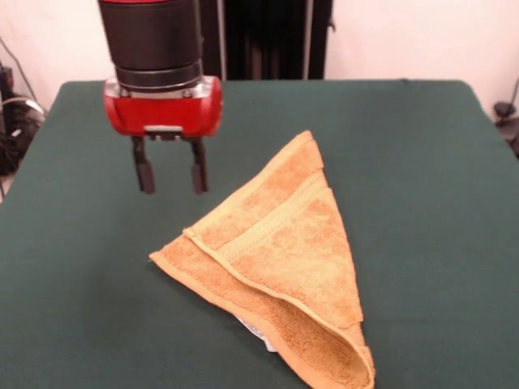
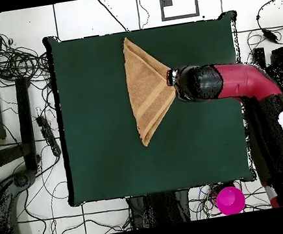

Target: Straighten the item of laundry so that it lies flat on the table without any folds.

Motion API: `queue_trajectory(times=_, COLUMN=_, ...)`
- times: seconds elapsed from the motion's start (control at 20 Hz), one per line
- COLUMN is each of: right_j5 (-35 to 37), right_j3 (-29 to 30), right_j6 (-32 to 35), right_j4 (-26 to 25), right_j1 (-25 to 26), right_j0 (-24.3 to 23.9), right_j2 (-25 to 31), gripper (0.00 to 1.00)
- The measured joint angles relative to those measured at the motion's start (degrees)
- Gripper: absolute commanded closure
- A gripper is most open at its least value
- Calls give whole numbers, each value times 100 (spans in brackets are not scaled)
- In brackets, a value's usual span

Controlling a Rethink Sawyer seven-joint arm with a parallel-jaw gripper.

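Green table (image 1: pixel 422 146) bare at frame left, right & top. Only obstacle: folded orange towel (image 1: pixel 284 251), centre to lower right. Gripper (image 1: pixel 170 172) hangs upper left, beside it.

towel (image 1: pixel 280 263) on table (image 1: pixel 422 162), pincer (image 1: pixel 170 172) beside it

Robotics lab, test-rig setup. Table (image 2: pixel 99 168) draped in dark green cloth, standing on a white tiled floor (image 2: pixel 83 16). Loose cables (image 2: pixel 14 59) tangled off the table's left edge in the overhead view. Red and black arm (image 2: pixel 244 81) reaches in over the right edge.
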Motion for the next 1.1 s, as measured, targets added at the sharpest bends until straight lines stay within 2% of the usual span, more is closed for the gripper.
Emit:
queue_trajectory(times=0.55, right_j5=75, right_j3=-154, right_j6=0, right_j4=-344, right_j1=331, right_j0=338, right_j2=-31, gripper=0)
queue_trajectory(times=1.1, right_j5=679, right_j3=-543, right_j6=0, right_j4=-560, right_j1=671, right_j0=568, right_j2=-44, gripper=0)
